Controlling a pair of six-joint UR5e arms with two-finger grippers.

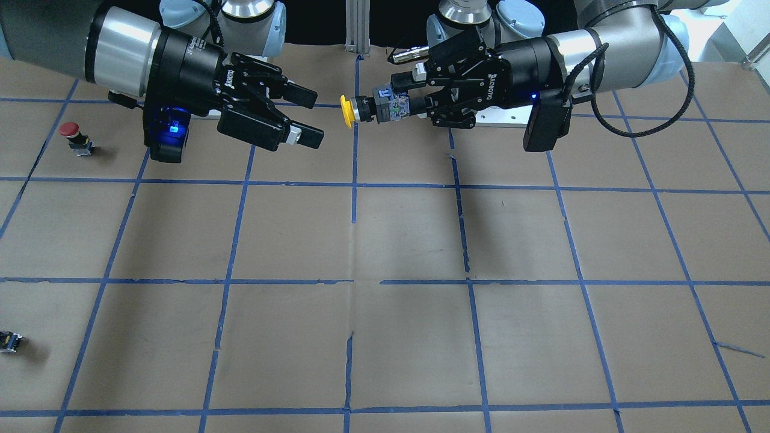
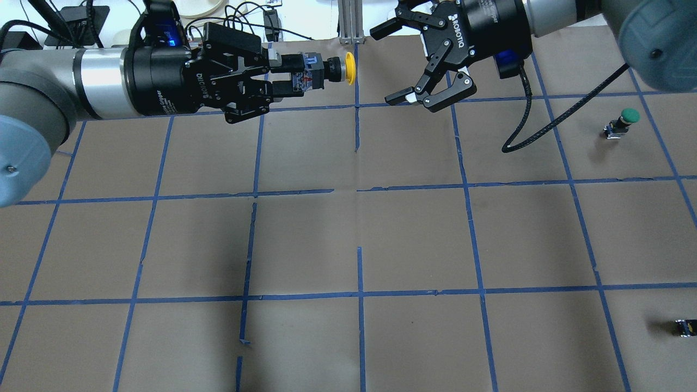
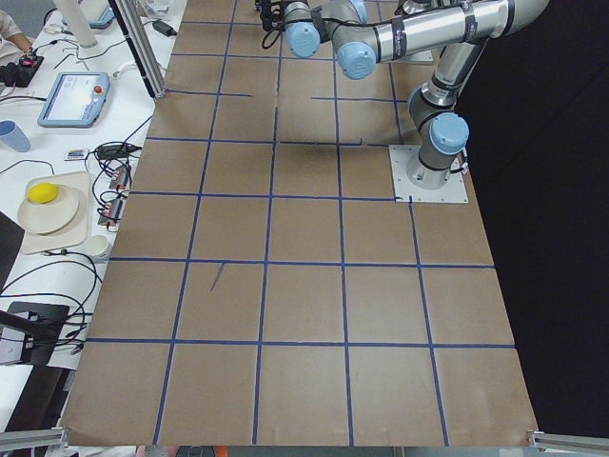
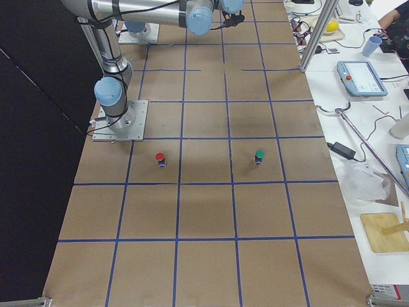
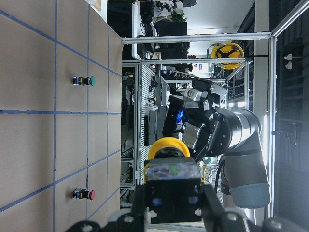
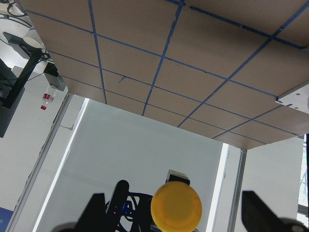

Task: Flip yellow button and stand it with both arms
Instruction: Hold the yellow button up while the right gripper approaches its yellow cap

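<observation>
The left gripper [image 1: 402,107] pinches the yellow button [image 1: 364,110] by its grey end, up in the air at the top middle, cap pointing sideways. The right gripper [image 1: 310,117] is close by, jaws spread wide. Passing it over and standing it up are left to do

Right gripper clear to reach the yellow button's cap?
Probably yes: the right gripper is open, facing the yellow button at its cap, only air between; the left gripper holds just its rear block.
</observation>
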